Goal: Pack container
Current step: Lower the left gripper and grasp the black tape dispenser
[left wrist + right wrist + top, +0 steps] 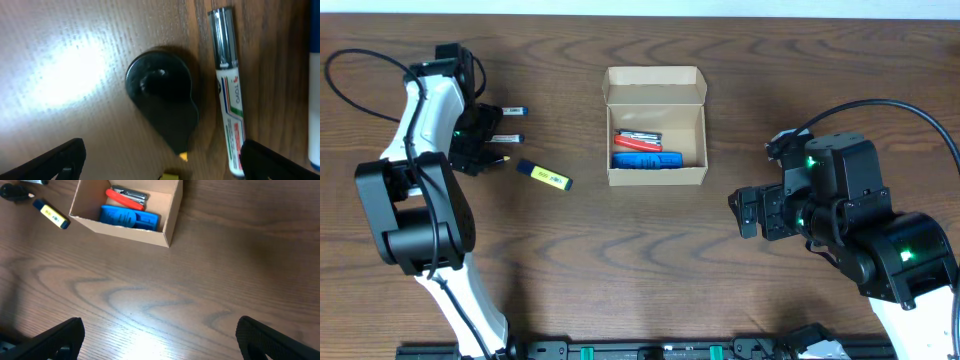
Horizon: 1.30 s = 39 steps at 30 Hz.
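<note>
left gripper [161, 155] and right gripper [160, 330] both gaping, empty, box [655, 125] open mid-table between them; risk: marker [230, 115] lies just beside a black lump [162, 105] under left, so an off-centre close could pinch both or roll the marker off.

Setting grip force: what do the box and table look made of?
Box: tan cardboard, matte; the folded flap and thin cut walls show it. Table: dark wood or wood-look laminate, cannot tell which; grain lines, and a faint sheen with glare.
</note>
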Each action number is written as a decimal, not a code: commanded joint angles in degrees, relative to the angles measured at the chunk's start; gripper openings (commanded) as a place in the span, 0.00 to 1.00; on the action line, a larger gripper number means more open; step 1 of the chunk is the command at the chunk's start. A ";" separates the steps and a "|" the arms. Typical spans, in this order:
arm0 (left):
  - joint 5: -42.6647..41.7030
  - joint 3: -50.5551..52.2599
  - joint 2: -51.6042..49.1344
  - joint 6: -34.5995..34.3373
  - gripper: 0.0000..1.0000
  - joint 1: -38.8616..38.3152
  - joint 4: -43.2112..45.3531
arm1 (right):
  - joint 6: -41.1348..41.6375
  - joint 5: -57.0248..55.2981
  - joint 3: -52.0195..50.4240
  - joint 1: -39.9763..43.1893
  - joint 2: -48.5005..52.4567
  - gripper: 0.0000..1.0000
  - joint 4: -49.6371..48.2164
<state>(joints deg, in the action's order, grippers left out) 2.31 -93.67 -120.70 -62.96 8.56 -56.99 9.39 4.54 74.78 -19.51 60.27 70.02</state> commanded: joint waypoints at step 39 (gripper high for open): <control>-3.78 7.43 -3.50 -0.35 0.38 2.69 9.62 | -0.70 0.00 -0.13 0.35 0.00 0.99 0.07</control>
<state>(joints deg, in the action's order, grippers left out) -1.34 -86.72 -122.39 -63.31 11.09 -46.50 9.39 4.54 74.78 -19.51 60.27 70.04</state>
